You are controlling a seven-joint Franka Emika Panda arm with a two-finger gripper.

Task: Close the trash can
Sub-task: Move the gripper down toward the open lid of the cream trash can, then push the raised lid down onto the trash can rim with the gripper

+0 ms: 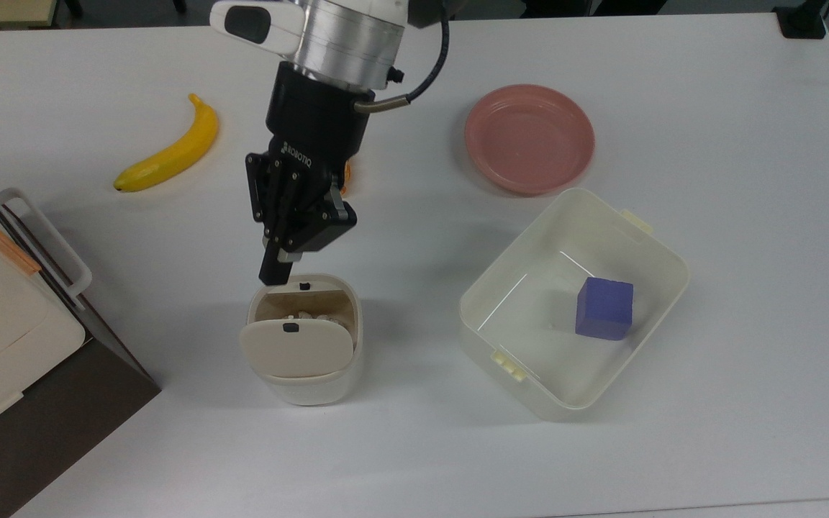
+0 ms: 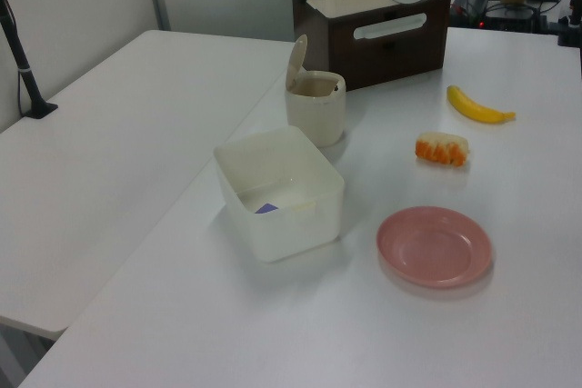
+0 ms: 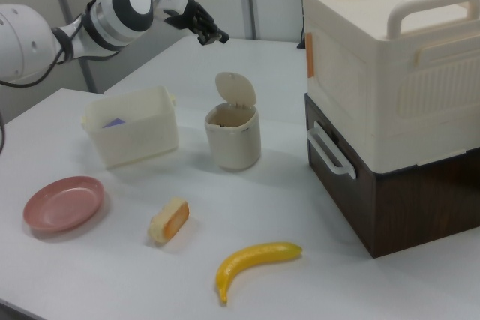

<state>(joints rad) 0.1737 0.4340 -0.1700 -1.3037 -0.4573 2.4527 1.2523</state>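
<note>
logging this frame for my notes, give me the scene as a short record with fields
task: close the trash can
trash can: upright on the table, lid hinged up, open
end effector: shut, holding nothing, raised above the can in the right view
tub: lidless, holds a purple block
plate: pink, bare
banana: lying on the table
bread piece: between banana and plate in the right view
storage box: cream on dark base

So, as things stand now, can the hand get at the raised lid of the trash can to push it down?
Probably yes. The hand, fingers shut, hangs high above the trash can, whose lid stands upright and open. Nothing lies between them; the tub and the big box stand off to the sides.
</note>
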